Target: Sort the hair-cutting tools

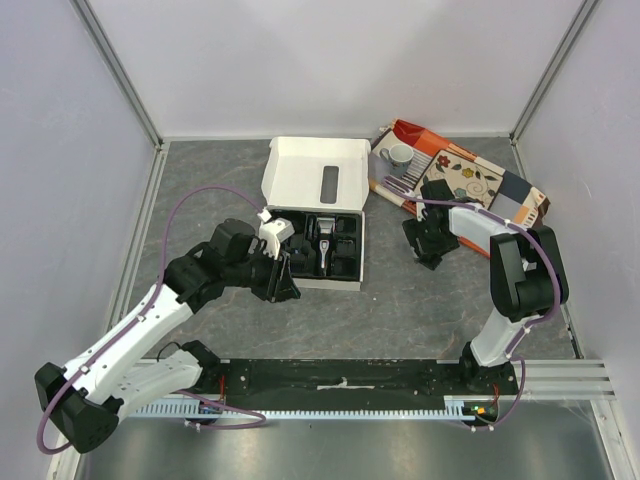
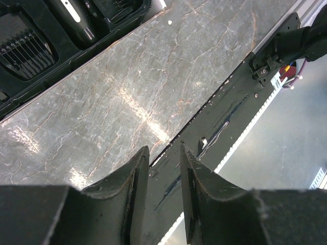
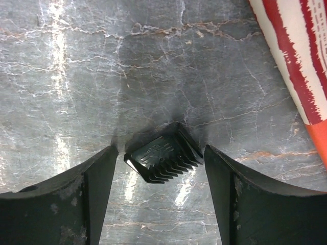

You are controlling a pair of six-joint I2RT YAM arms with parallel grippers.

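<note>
1. The right pincer (image 3: pixel 159 150) stands wide open astride the small black plastic comb attachment (image 3: pixel 164 161), which lies flat on the grey marbled worktop (image 3: pixel 76 76). It looks lined up for a grasp.
2. The comb's teeth face the wrist camera, and its long axis runs finger to finger, slightly skewed.
3. The left pincer (image 2: pixel 163 158) shows a narrow gap and is empty.

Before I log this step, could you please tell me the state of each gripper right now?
Left gripper: narrowly open, empty.
Right gripper: open around a comb attachment, not gripping it.

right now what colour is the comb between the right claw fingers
Black comb; right wrist view.
</note>
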